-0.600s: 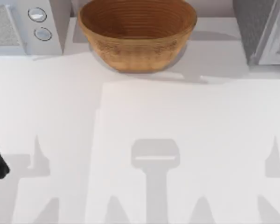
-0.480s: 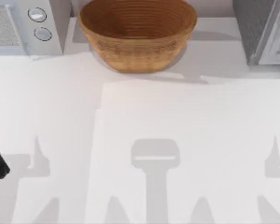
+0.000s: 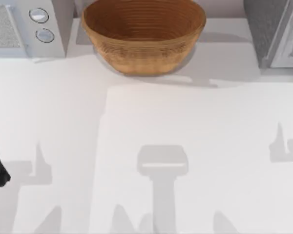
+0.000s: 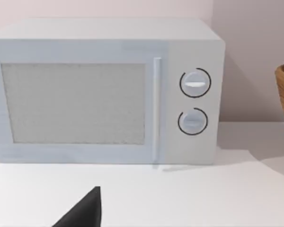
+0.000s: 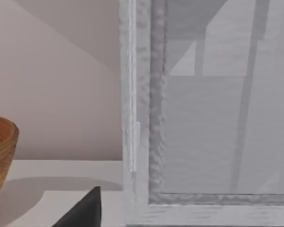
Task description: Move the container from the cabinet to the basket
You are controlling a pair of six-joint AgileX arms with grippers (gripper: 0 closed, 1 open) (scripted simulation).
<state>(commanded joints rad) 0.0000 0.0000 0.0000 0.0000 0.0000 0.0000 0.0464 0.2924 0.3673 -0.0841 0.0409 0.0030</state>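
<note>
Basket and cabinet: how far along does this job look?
Nothing looks done: the basket sits without any can inside. The cabinet at the table's right rear has its door shut, and the right wrist camera faces it closely. Opening, grasping and carrying all remain.

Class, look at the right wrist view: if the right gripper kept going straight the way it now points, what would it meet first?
Most likely the cabinet: its white-framed door panel stands straight ahead, with nothing in between. The basket sits off to one side of that line. How far off the door is cannot be judged.
</note>
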